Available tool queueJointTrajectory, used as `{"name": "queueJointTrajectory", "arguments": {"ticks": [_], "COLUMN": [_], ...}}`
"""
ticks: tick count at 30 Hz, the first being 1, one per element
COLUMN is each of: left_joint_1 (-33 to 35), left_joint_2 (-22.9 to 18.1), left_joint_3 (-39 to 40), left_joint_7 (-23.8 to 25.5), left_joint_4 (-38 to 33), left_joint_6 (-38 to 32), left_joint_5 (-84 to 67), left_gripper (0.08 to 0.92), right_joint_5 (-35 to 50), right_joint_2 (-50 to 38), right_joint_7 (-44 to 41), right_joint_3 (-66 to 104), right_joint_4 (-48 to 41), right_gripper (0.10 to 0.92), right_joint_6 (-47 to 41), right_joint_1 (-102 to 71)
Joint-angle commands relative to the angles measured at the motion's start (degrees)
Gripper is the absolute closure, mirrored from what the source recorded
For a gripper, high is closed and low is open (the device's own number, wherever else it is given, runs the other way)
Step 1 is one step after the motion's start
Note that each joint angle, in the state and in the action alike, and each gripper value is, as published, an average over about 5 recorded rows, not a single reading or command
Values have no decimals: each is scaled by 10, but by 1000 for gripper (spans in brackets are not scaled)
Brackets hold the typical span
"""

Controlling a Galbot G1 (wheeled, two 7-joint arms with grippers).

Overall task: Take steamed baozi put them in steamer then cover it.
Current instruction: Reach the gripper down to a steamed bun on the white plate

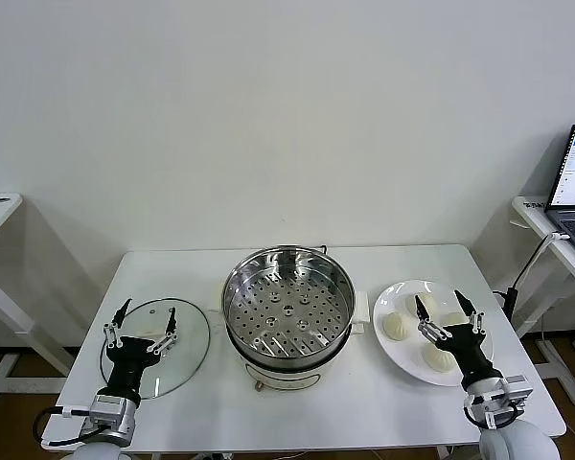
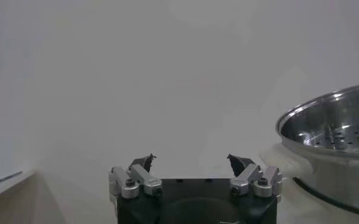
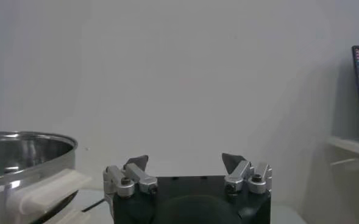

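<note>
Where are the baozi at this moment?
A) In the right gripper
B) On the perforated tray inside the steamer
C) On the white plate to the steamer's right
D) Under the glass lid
C: the baozi sit on the white plate beside the steamer, whose tray is bare; the right gripper hovers open over them, holding nothing.

Uncovered steamer between glass lid and plate.
</note>
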Motion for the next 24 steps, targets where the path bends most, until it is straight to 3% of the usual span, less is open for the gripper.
{"name": "queueJointTrajectory", "arguments": {"ticks": [1,10,17,24], "left_joint_1": [-1,-2,-3,-8], "left_joint_2": [3,24,27,25], "left_joint_3": [-1,3,2,5], "left_joint_7": [0,1,1,1], "left_joint_4": [-1,9,12,8], "left_joint_6": [-3,-16,-21,-18], "left_joint_5": [0,-3,-7,-7], "left_gripper": [177,177,177,177], "right_joint_5": [-34,-231,-272,-267], "right_joint_2": [-41,-277,-438,-490], "right_joint_7": [0,-67,-271,-462], "right_joint_3": [2,-69,-249,-536], "right_joint_4": [-31,-131,-196,-276], "right_gripper": [203,203,203,203], "right_joint_6": [-24,-74,-98,-99], "right_joint_1": [39,167,309,587]}}
